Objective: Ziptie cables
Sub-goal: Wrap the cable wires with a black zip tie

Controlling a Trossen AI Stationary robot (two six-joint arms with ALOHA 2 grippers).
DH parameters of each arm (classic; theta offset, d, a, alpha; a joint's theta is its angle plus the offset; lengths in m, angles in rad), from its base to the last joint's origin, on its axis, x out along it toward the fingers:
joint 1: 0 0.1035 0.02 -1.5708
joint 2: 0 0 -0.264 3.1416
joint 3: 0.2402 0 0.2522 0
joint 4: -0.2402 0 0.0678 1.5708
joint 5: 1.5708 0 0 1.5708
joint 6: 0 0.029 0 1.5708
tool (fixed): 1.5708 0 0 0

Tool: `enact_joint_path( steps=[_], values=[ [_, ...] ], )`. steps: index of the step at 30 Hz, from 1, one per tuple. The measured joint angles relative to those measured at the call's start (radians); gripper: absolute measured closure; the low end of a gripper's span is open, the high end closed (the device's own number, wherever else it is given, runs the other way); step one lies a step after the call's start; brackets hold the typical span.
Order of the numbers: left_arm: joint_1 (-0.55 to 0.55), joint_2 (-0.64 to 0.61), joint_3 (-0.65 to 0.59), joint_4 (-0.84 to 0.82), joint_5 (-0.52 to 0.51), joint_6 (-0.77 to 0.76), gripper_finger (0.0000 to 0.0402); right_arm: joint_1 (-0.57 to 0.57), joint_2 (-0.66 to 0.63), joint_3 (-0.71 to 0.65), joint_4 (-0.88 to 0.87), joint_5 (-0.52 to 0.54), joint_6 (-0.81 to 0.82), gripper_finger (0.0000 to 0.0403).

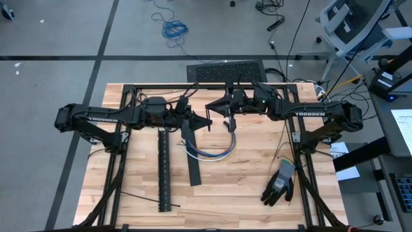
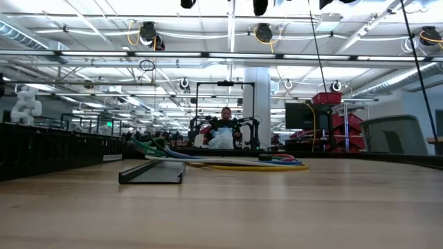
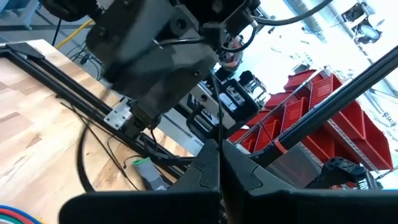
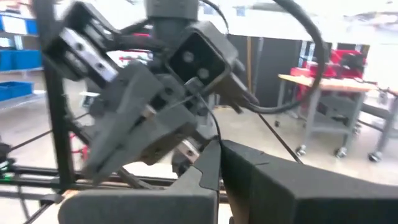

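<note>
While 2 closed grippers face overhead, low view shows cables (image 2: 228,162).

Across the upper middle of the high view the left gripper (image 1: 207,122) and the right gripper (image 1: 209,106), both closed, face each other tip to tip above the table (image 1: 257,193), blocking that band. Directly below them the cables (image 1: 209,152) curl on the wood, flanked by a flat black bar (image 1: 191,158) and a long black strip (image 1: 163,169) running down the centre left. A glove (image 1: 279,185) occupies the lower right. The lower middle and the far lower left lie bare.
</note>
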Motion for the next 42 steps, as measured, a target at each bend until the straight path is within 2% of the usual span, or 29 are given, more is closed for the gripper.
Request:
enact_joint_path(
  steps=[32, 42],
  values=[
    [0.000, 0.000, 0.000, -0.003, 0.000, -0.011, 0.0402, 0.021, 0.000, 0.000, 0.009, -0.007, 0.007, 0.0403],
    [0.000, 0.000, 0.000, 0.005, 0.000, -0.011, 0.0402, 0.026, 0.000, 0.000, -0.047, -0.007, -0.061, 0.0403]
  ],
)
